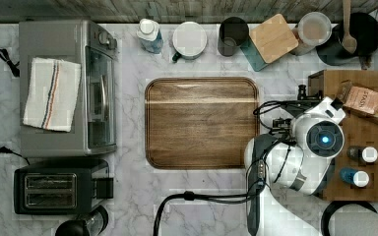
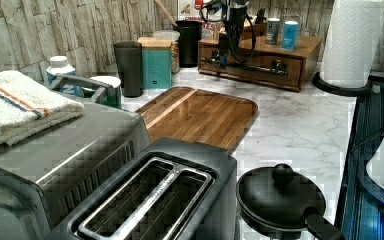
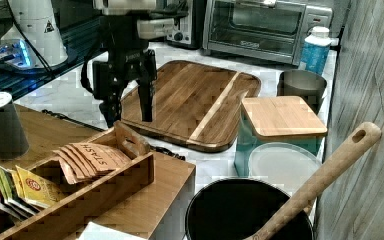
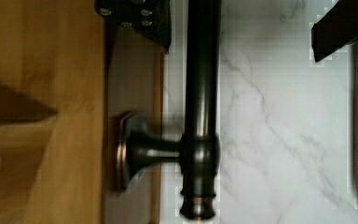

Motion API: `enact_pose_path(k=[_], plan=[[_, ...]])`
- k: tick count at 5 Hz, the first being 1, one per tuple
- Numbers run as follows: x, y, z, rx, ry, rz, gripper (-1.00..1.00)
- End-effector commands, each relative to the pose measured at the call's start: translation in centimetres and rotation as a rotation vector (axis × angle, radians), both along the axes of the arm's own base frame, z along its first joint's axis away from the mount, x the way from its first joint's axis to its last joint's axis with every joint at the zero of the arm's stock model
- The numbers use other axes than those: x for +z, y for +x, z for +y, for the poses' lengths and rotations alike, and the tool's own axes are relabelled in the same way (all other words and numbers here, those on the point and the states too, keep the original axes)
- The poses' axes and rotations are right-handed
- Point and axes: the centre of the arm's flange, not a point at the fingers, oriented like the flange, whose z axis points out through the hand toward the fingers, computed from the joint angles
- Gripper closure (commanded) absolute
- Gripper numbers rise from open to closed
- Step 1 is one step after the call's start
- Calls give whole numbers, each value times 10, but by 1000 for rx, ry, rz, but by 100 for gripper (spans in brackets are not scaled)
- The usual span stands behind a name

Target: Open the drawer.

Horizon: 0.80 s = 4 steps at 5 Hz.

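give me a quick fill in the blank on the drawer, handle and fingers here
1. The long black metal bar handle sits between the two open ____ of the gripper.
2. The medium-brown wooden drawer is ____.
3. On the white marble counter lies a dark rounded wooden cutting ____.

Missing words: fingers; closed; board

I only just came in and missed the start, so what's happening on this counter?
A single robot arm is working at the small wooden cabinet at the edge of the marble counter. Its gripper is lowered at the drawer, with open fingers straddling the black bar handle near one of its posts. The wrist view shows one finger between the handle and the drawer front, the other on the counter side. The drawer looks shut or nearly so; the pull has apparently not begun. The cutting board lies beside it, bare.
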Motion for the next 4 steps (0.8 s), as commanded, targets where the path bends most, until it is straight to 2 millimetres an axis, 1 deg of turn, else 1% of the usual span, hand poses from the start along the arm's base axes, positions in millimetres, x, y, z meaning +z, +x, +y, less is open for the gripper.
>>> enact_pose_path(k=[1,2,3,4], plan=[[-36,-26,-30,-70,6,35,-100],[-31,-22,-24,-61,16,50,-100],[-23,-20,-12,-48,43,34,-100],[-22,-14,3,-22,115,41,-100]])
